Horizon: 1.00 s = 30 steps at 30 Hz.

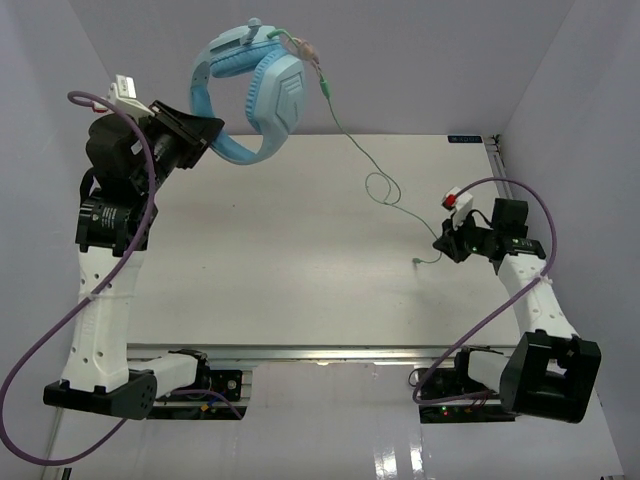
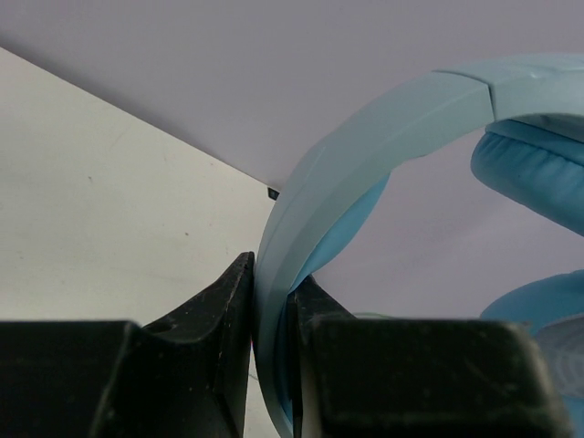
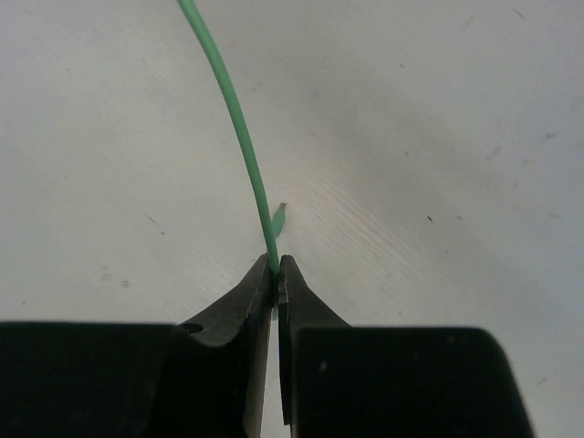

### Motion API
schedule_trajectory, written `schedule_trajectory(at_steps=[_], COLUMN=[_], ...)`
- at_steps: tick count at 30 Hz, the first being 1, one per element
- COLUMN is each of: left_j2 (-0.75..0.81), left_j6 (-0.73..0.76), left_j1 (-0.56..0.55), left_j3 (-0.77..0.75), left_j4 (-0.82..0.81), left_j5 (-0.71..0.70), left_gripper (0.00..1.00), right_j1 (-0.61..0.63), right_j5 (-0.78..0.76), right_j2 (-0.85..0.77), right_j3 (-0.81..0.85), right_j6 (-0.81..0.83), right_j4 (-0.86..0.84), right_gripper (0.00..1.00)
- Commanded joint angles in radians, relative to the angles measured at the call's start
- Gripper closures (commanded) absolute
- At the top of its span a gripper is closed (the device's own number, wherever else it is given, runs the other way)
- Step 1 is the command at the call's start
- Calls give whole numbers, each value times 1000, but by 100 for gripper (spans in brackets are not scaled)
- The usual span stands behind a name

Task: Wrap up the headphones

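Observation:
The light blue headphones [image 1: 255, 90] hang in the air at the back left, above the table's far edge. My left gripper [image 1: 205, 135] is shut on the padded band [image 2: 301, 237], with an earcup cushion [image 2: 529, 173] showing to the right. The thin pale-green cable [image 1: 375, 180] runs from the earcup down over the table, makes a loop, and ends at the right. My right gripper [image 1: 443, 243] is shut on the cable [image 3: 233, 128] near its plug end, low over the table; the plug tip [image 3: 279, 219] lies just beyond the fingertips.
A white table [image 1: 300, 270] is enclosed by pale walls on the left, back and right. Thick purple robot cables [image 1: 60, 330] loop beside each arm. The arm bases sit on a rail at the near edge [image 1: 320, 352].

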State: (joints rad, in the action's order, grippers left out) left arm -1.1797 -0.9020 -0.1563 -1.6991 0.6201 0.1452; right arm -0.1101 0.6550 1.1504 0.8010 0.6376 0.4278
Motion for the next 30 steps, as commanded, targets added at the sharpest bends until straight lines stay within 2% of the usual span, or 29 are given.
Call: schedule_trajectory(at_steps=[1, 5, 10, 20, 25, 30], left_j2=[12, -17, -10, 9, 37, 54], left_j6=[64, 108, 128, 196, 226, 169], left_j1=[10, 9, 9, 5, -2, -3], left_j3=[-190, -282, -309, -411, -375, -227], left_j4=[-5, 29, 50, 80, 71, 35], left_j5=[-137, -198, -253, -404, -446, -318], left_gripper=[100, 100, 100, 100, 100, 100], right_j1=[-153, -215, -284, -514, -557, -538], right_j5=[54, 44, -4, 51, 87, 239], right_j2=[86, 136, 175, 252, 210, 174], right_j3=[86, 112, 119, 126, 89, 77], right_j6=[-69, -102, -155, -307, -307, -168], right_j4=[47, 47, 32, -48, -75, 8], right_gripper=[92, 92, 92, 92, 92, 92])
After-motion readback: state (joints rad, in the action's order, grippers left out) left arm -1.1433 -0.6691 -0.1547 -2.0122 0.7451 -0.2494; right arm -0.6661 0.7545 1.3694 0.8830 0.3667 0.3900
